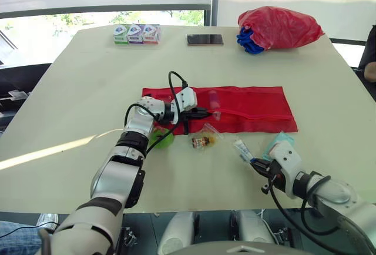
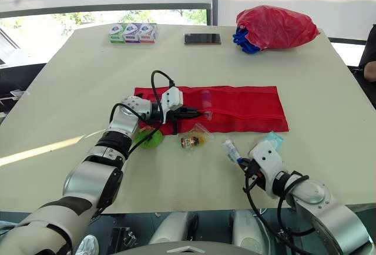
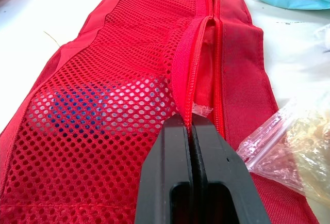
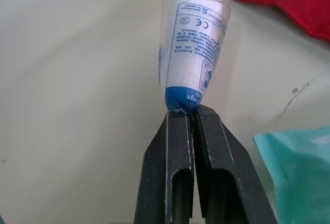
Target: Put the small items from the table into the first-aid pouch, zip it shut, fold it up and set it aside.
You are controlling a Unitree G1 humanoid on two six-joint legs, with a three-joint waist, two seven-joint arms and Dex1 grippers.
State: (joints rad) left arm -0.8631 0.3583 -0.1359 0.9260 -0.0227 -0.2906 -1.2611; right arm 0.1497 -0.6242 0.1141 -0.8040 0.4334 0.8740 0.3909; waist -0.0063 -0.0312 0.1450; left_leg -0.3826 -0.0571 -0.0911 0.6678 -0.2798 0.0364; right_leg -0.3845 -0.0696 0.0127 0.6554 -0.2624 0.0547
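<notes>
While the left gripper (image 3: 193, 122) pinches the zipper lip (image 3: 181, 74) of the red mesh pouch (image 1: 249, 107) at the pale table's (image 1: 88, 79) middle, the right gripper (image 4: 192, 111), clamped on a white-and-blue wrapped packet (image 4: 193, 48) near the front edge, should feed it in nose-first.

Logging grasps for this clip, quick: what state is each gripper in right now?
Left gripper: jaws closed on the zipper edge of the red pouch.
Right gripper: jaws closed on the end of a white wrapped packet.
</notes>
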